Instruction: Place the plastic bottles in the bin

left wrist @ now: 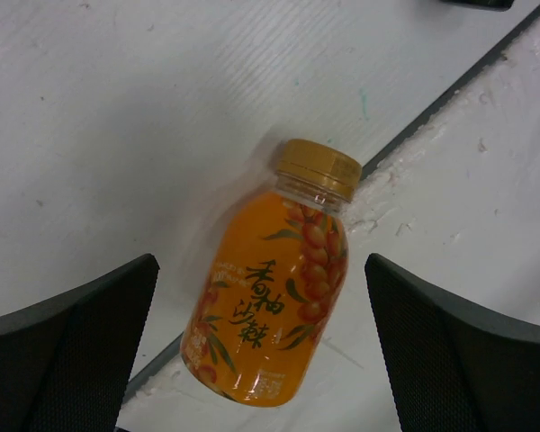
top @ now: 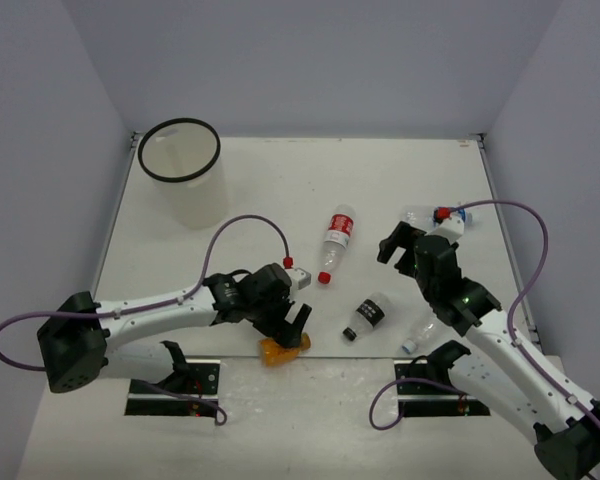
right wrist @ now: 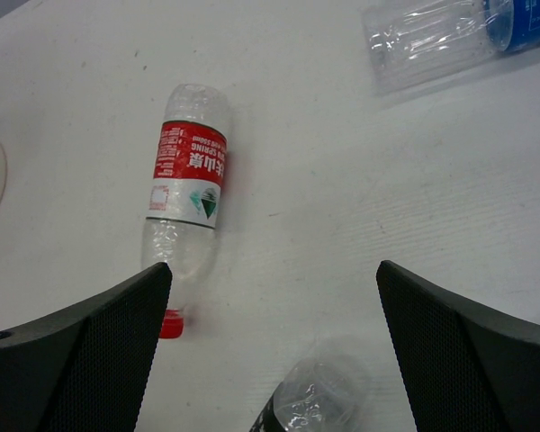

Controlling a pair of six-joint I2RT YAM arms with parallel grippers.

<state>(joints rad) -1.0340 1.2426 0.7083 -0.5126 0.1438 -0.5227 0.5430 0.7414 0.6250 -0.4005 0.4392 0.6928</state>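
Both arms' jaws are gaping, the left arm (top: 160, 305) hovering over the orange bottle (left wrist: 270, 306) at the tabletop's (top: 280, 190) six o'clock edge, the right arm (top: 500, 350) facing the red-labelled bottle (right wrist: 187, 184), the bin (top: 195, 195) standing at eleven o'clock.

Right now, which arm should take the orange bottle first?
Left. Its open gripper hangs directly over the orange bottle, which lies framed between the fingers in the wrist view. The right gripper, also open, is aimed at the red-label bottle instead.

Table (top: 280, 180): bin (top: 195, 200) upright; red-label (top: 337, 232), blue-label (top: 417, 214), black-label (top: 370, 313), orange (top: 280, 350), clear (top: 420, 332) bottles lying.
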